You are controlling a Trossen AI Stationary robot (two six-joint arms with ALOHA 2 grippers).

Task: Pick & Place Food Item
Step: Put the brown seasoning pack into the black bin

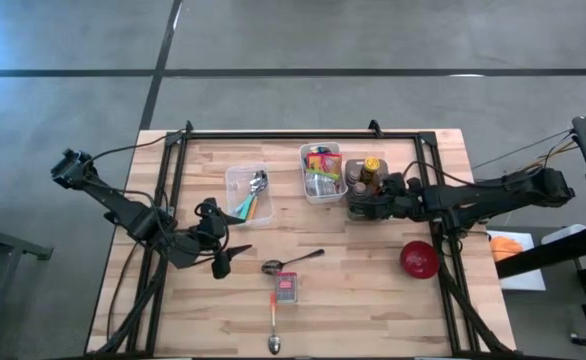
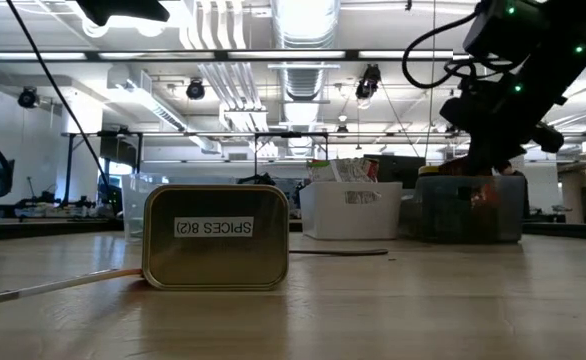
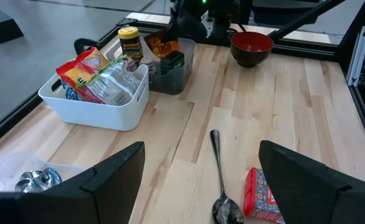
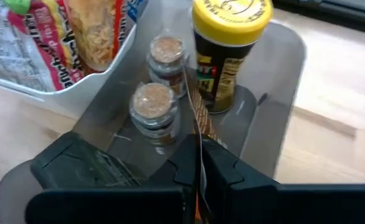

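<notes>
The right pincer (image 4: 198, 163), over the grey bin (image 4: 282, 74) at the table's two o'clock, pinches a thin, light, floppy packet (image 4: 202, 115) by its edge; the left pincer (image 3: 198, 180) waits released.

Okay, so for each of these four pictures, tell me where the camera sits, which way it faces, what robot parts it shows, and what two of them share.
High: overhead, looking straight down at the table; both arms show.
Low: at tabletop height, looking level past the spice tin; the right arm shows above.
Left wrist: on the left arm, facing the spoon; open left gripper frames it.
Right wrist: above the grey bin; shut right gripper pinches a thin packet.
Shared: high and left wrist views show the red bowl.
</notes>
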